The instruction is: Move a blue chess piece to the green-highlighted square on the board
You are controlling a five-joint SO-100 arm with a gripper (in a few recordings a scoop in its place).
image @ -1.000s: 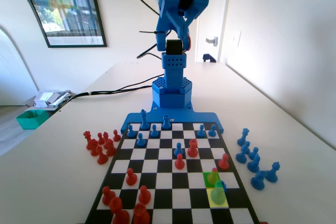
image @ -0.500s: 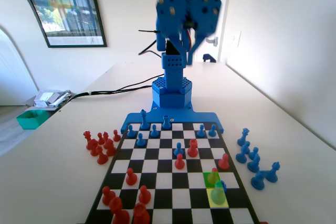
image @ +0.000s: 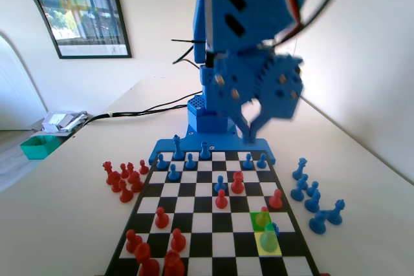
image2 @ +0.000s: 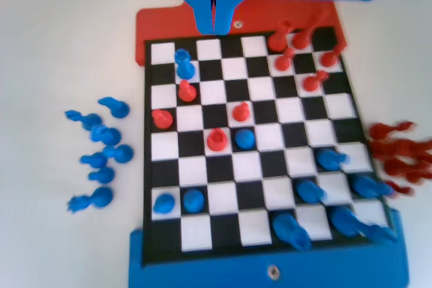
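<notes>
1. The blue chess piece (image: 273,229) stands near the 5 o'clock corner of the board (image: 194,224) in the fixed view. It is on the yellow-tinted square (image: 267,244), one row in from the near edge.
2. In the wrist view the same pawn (image2: 183,64) is near the 11 o'clock corner of the board (image2: 250,166), upright, with nothing touching it.
3. The green-highlighted square (image: 259,220) is the next square toward 12 o'clock from the yellow one. A red pawn (image: 263,214) stands on it, just beside the blue pawn at its 11 o'clock.
4. In the wrist view that red pawn (image2: 186,90) is at 6 o'clock of the blue pawn, one square away.
5. The gripper (image: 251,135) hangs in the air over the far rows of the board, toward 1 o'clock from board centre in the fixed view. It is well apart from the blue pawn and the picture of it is blurred.
6. In the wrist view the gripper (image2: 214,25) hangs from 12 o'clock with its jaws pressed together. Only a thin seam shows between them and nothing is held.
7. The spare blue pieces (image: 314,198) are off the board on the table (image: 362,179), at 3 o'clock in the fixed view.
8. The spare red pieces (image: 124,178) are clustered off the board at 9 o'clock.
9. More blue pawns (image: 189,159) line the far rows, and more red pawns (image: 155,250) stand around the 7 o'clock corner.
</notes>
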